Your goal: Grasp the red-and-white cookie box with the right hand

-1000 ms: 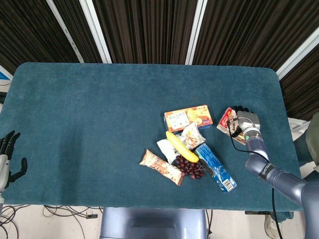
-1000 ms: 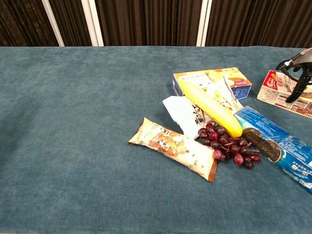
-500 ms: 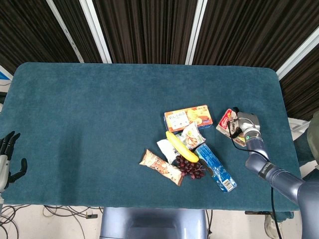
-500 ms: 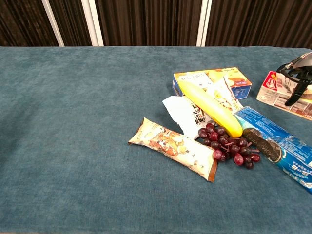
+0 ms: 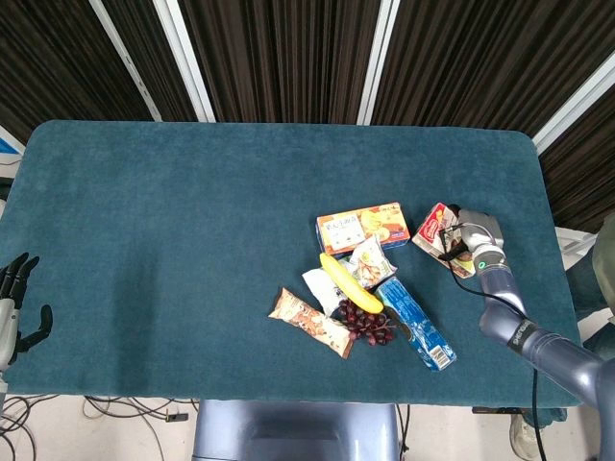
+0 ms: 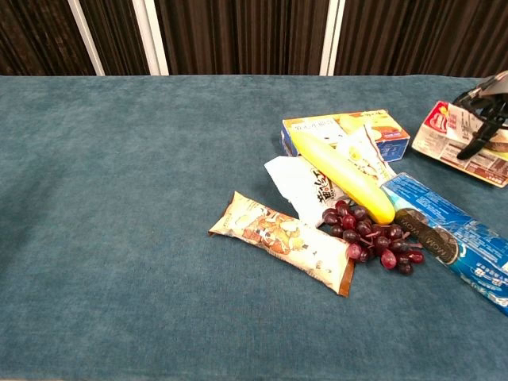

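The red-and-white cookie box (image 5: 430, 228) is at the right side of the teal table, its left end tipped up off the cloth. My right hand (image 5: 473, 236) grips it from the right, with dark fingers curled over its top. In the chest view the box (image 6: 443, 136) shows at the right edge, and the right hand (image 6: 479, 112) is partly cut off by the frame. My left hand (image 5: 13, 305) hangs off the table's left front corner, fingers apart and holding nothing.
Left of the cookie box lies a cluster: an orange biscuit box (image 5: 363, 227), a banana (image 5: 350, 282), purple grapes (image 5: 365, 322), a blue cookie pack (image 5: 415, 323), a brown snack bar (image 5: 310, 322) and two white packets. The table's right edge (image 5: 555, 240) is close to the hand.
The right hand's fingers have closed around the cookie box. The box has shifted slightly left and away, and it has tilted up. The left hand has not moved.
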Motion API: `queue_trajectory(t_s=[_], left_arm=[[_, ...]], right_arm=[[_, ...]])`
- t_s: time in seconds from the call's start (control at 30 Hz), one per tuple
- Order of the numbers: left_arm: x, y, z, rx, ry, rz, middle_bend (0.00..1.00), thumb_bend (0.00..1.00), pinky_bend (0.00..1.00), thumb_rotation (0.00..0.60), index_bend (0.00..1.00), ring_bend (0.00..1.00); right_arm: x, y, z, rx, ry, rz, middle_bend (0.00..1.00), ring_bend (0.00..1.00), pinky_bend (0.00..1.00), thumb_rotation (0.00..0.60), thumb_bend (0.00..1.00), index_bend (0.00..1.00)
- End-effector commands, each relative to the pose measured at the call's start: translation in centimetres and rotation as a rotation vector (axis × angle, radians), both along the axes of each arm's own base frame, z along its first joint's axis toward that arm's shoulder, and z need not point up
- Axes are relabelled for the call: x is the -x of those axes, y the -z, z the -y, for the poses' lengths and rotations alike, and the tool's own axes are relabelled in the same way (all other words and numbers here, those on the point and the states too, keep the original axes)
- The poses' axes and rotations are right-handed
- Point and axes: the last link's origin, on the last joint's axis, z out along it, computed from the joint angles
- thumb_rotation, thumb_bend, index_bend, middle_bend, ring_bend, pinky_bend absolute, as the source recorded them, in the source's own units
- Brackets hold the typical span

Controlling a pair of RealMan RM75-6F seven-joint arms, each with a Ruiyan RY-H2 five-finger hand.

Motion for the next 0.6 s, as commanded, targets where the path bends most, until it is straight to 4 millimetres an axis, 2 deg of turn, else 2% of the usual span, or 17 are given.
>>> queue_trajectory(t_s=[0.03, 0.3, 0.6], left_arm=[[0.0, 0.0, 0.0, 0.0, 0.001, 0.001, 0.0, 0.54, 0.03, 0.6, 0.0, 0.01], [-0.1, 0.1, 0.1, -0.003, 0.002, 0.001, 0.0, 0.54, 0.03, 0.6, 0.0, 0.01], [-0.1, 0.1, 0.1, -0.005, 0.003, 0.002, 0.0, 0.54, 0.03, 0.6, 0.0, 0.01]], right_arm=[[-1.2, -2.0, -0.8, 0.035, -0.047, 0.071, 0.38, 0.43, 0.18, 0.6, 0.15, 0.28], [-5.0, -5.0, -3.0, 0.059, -0.189, 0.155, 0.38, 0.42, 0.18, 0.6, 0.15, 0.28], [-10.8, -8.7, -6.8, 0.1, -0.395, 0.269, 0.39, 0.42, 0.18, 0.6, 0.15, 0.28]])
